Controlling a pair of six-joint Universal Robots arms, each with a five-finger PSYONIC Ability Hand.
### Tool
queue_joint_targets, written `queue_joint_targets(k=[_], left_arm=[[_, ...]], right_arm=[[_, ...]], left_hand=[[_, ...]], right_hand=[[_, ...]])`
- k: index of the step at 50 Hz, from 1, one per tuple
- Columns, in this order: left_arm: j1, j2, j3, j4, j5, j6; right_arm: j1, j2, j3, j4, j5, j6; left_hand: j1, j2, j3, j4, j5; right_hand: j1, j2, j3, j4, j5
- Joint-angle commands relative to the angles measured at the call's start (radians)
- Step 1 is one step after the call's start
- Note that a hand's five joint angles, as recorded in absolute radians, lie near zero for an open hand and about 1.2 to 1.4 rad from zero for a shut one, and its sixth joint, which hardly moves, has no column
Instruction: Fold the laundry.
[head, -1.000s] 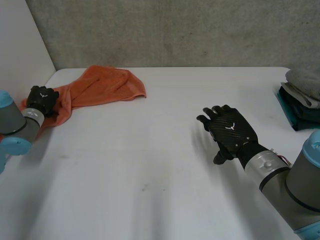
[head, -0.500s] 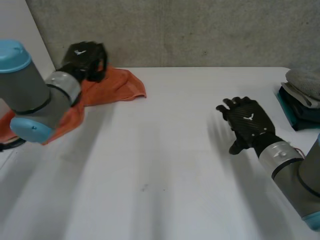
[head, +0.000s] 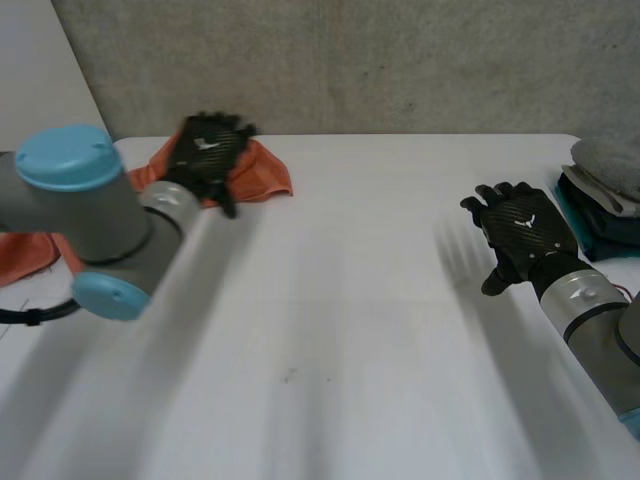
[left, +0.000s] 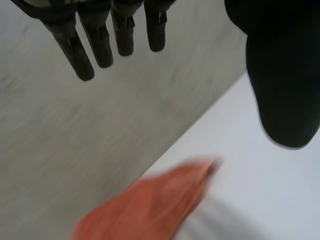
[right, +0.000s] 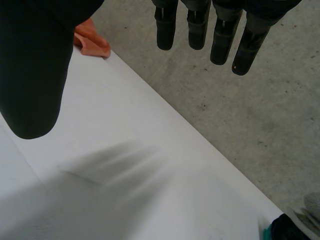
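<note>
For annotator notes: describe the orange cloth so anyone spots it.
White table, far-left corner by the wall, by the left hand. The orange cloth is loose and rumpled; the pile at the right edge is folded, grey and teal.

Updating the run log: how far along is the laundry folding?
Looks done: folded grey and teal cloths stacked at the right edge of the white table. In hand: nothing; the left hand is open above the crumpled orange towel, the right hand open over bare table. Left: grasp, spread and fold the orange towel.
</note>
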Motion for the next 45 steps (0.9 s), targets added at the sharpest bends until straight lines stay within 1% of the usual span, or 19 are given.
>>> queue_joint_targets(k=[1,3,4,7,8,12,20,27,33,38,45], left_arm=[[0.247,-0.169,0.123,-0.009,0.058,0.285],[0.278,-0.205,0.155,-0.018,0.098,0.318],[0.307,-0.237,0.187,-0.037,0.142,0.341],[0.359,-0.281,0.235,-0.077,0.198,0.361],[0.39,-0.31,0.273,-0.107,0.232,0.363],[0.425,-0.369,0.354,-0.166,0.266,0.361],[0.448,-0.481,0.486,-0.19,0.307,0.361],[0.451,-0.559,0.594,-0.222,0.313,0.361],[0.45,-0.591,0.62,-0.235,0.319,0.361],[0.444,-0.599,0.621,-0.235,0.347,0.361],[0.435,-0.599,0.634,-0.229,0.352,0.358]], right_arm=[[0.007,0.004,0.002,0.0,-0.002,-0.002],[0.007,0.005,0.002,0.0,-0.004,-0.004],[0.007,0.007,0.002,0.0,-0.002,-0.004],[0.007,0.018,0.002,0.0,-0.004,-0.004],[0.007,0.019,0.0,0.0,-0.002,-0.004],[0.007,0.021,0.002,-0.002,-0.002,-0.004],[0.007,0.038,0.0,-0.005,-0.001,-0.004],[0.007,0.044,0.0,-0.009,-0.001,-0.005],[0.009,0.051,-0.003,-0.011,-0.001,-0.005],[0.009,0.059,-0.006,-0.011,0.001,-0.005],[0.009,0.064,-0.007,-0.011,0.001,-0.005]], left_hand=[[-0.011,-0.012,-0.019,-0.011,-0.007],[-0.009,-0.009,-0.016,-0.008,-0.004],[-0.006,-0.006,-0.013,-0.005,-0.001],[0.015,0.014,0.008,0.015,0.019],[0.07,0.07,0.063,0.071,0.075],[0.126,0.126,0.119,0.127,0.131],[0.162,0.161,0.154,0.162,0.166],[0.22,0.22,0.213,0.221,0.225],[0.326,0.325,0.319,0.327,0.331],[0.388,0.387,0.38,0.388,0.392],[0.669,0.669,0.662,0.67,0.674]], right_hand=[[-0.034,-0.051,-0.041,-0.064,-0.064],[-0.034,-0.051,-0.041,-0.064,-0.064],[-0.034,-0.051,-0.041,-0.064,-0.064],[-0.034,-0.051,-0.041,-0.064,-0.064],[-0.034,-0.051,-0.041,-0.064,-0.064],[-0.034,-0.051,-0.041,-0.064,-0.064],[-0.034,-0.051,-0.041,-0.064,-0.064],[-0.034,-0.051,-0.041,-0.064,-0.064],[-0.034,-0.051,-0.041,-0.064,-0.064],[-0.034,-0.051,-0.041,-0.064,-0.064],[-0.034,-0.051,-0.041,-0.064,-0.064]])
